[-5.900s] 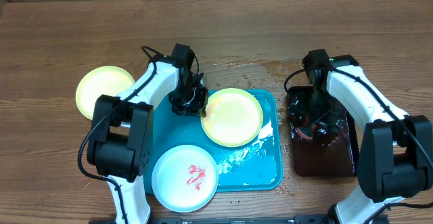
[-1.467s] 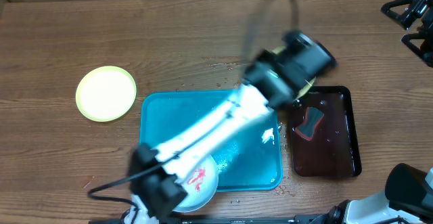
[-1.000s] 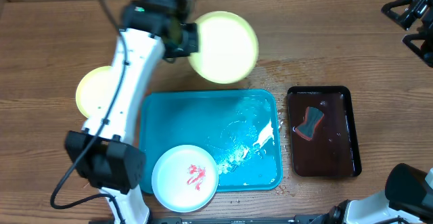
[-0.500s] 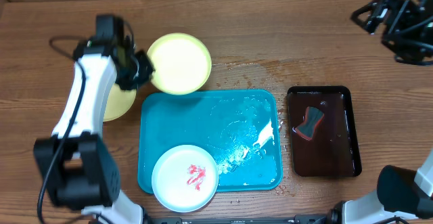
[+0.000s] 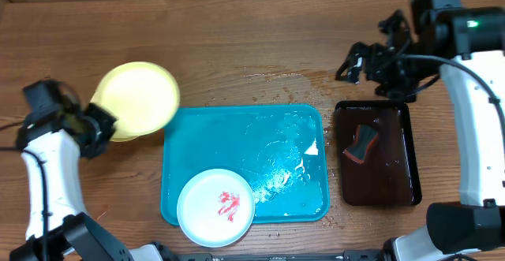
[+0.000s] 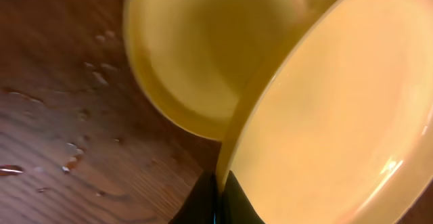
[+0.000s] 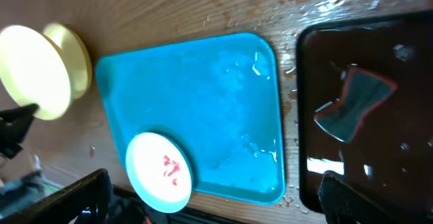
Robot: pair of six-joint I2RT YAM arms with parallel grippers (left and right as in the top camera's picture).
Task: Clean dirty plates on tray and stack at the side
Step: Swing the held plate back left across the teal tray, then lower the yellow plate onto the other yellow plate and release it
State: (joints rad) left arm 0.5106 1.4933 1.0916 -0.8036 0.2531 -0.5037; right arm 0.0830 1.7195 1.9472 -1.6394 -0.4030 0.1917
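Our left gripper (image 5: 95, 127) is pinched on the rim of a yellow plate (image 5: 138, 95), which looks tilted, overlapping the stacked plate (image 6: 203, 48) just under the fingertips. We'd level it, centre it, ease it down, then let go. Further off, the smeared white plate (image 5: 215, 207) sits on the tray (image 5: 237, 127). Right gripper (image 7: 213, 183) gapes wide, holding nothing.
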